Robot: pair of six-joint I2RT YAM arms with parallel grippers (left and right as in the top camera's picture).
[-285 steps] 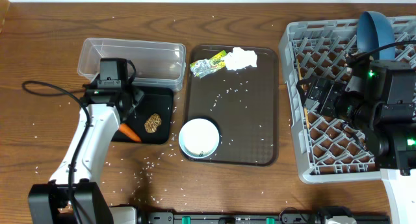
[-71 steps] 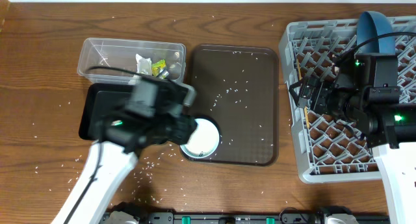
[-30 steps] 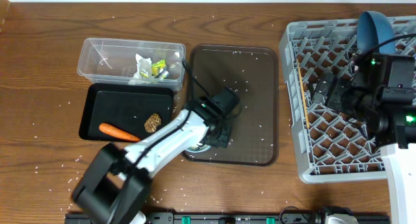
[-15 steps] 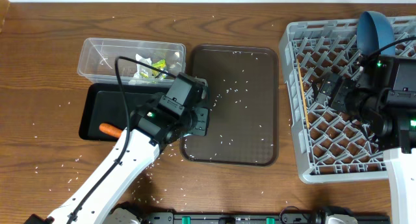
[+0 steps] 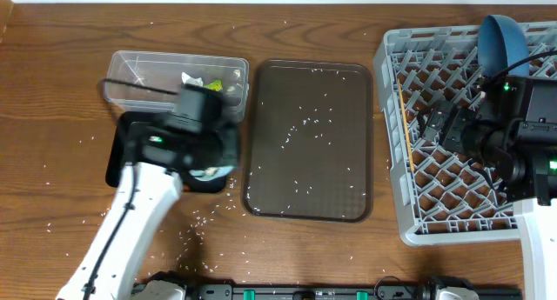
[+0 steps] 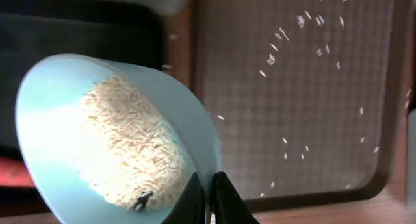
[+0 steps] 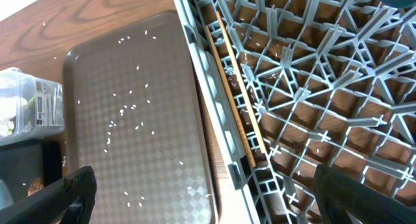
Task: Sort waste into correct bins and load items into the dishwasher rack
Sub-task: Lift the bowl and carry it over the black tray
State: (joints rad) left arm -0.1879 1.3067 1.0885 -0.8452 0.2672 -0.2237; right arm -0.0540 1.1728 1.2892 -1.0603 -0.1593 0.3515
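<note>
My left gripper (image 6: 209,199) is shut on the rim of the white bowl (image 6: 58,100), whose inside looks pale blue. The bowl is tilted, holds a heap of rice (image 6: 130,146), and hangs over the black tray (image 5: 130,152). An orange carrot stick (image 6: 12,175) shows at the bowl's left. From overhead, the left gripper (image 5: 211,152) hides most of the bowl. Tissue (image 5: 193,79) and wrapper (image 5: 215,84) lie in the clear tub (image 5: 139,74). My right gripper (image 7: 218,198) is open and empty over the left edge of the dishwasher rack (image 5: 409,204). The dark blue plate-bowl (image 5: 503,39) stands in the rack's far corner.
The brown serving tray (image 5: 348,83) lies between the bins and the rack, with loose rice grains (image 5: 300,124) scattered on it. A thin wooden stick (image 7: 237,113) lies along the rack's left side. More grains dot the wooden table (image 5: 200,217).
My left arm has carried the bowl leftward off the brown serving tray to over the black tray. The right arm has shifted slightly to the right.
</note>
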